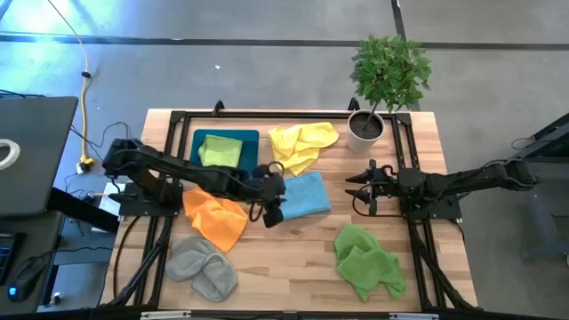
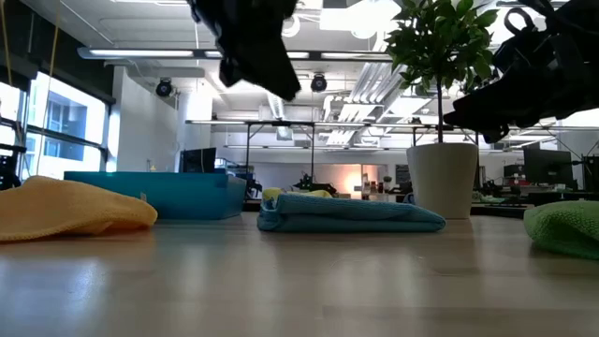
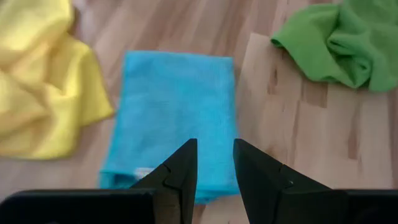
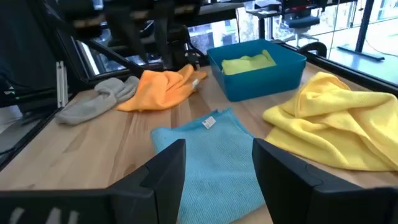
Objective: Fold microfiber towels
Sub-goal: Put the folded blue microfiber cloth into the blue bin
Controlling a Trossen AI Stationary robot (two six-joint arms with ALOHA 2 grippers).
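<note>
A folded light blue towel (image 1: pixel 302 196) lies flat at the table's middle. My left gripper (image 3: pixel 214 146) hangs open in the air over its left end, fingers slanting down and nothing between them; the low view shows it well above the cloth (image 2: pixel 346 213). My right gripper (image 4: pixel 217 146) stands open to the right of the blue towel (image 4: pixel 208 155), pointing level toward it and holding nothing. A crumpled yellow towel (image 1: pixel 302 145) lies behind the blue one. An orange towel (image 1: pixel 216 216), a grey towel (image 1: pixel 203 267) and a bright green towel (image 1: pixel 366 260) lie loose on the table.
A dark teal tray (image 1: pixel 244 138) at the far left holds a light green towel (image 1: pixel 220 151). A potted plant (image 1: pixel 366 124) stands at the far right corner. Black frame rails (image 1: pixel 418 258) run along the table's sides. Bare wood (image 1: pixel 284 267) shows at the near middle.
</note>
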